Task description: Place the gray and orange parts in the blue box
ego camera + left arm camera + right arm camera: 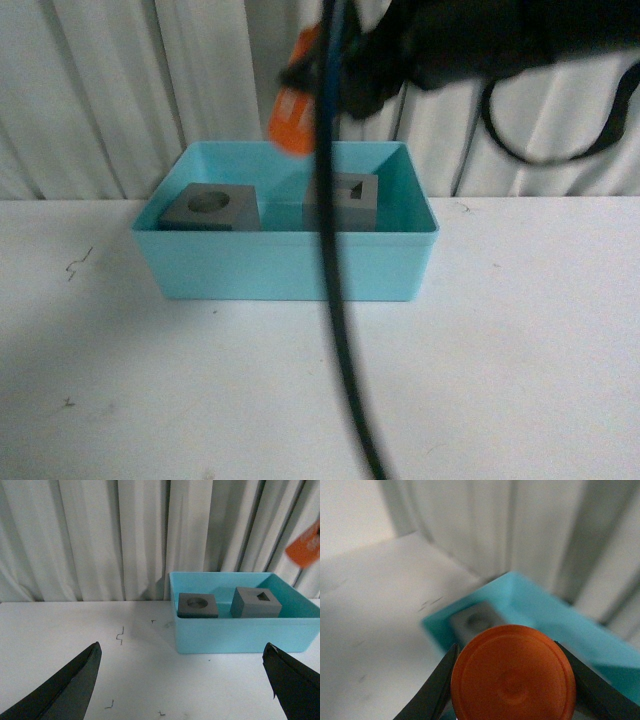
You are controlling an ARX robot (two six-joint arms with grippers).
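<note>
Gray matte cubes (208,207) (350,196) sit in light-blue plastic box (285,265); orange cylinder (514,676) left, pinched in right pincer (512,680), upper centre. Left pincer (182,680) spread.

The right arm (470,45) is a bulky black mass, blurred, with no markings that can be made out. 1 thick black cable (340,330) hangs from it, with a thin blue line beside its upper part. A second, thinner black cable (540,150) forms a loop. The left gripper (182,680) shows 2 matte black, pointed fingers (65,690). The right gripper (515,680) has 2 dark, tapered fingers (437,690).
</note>
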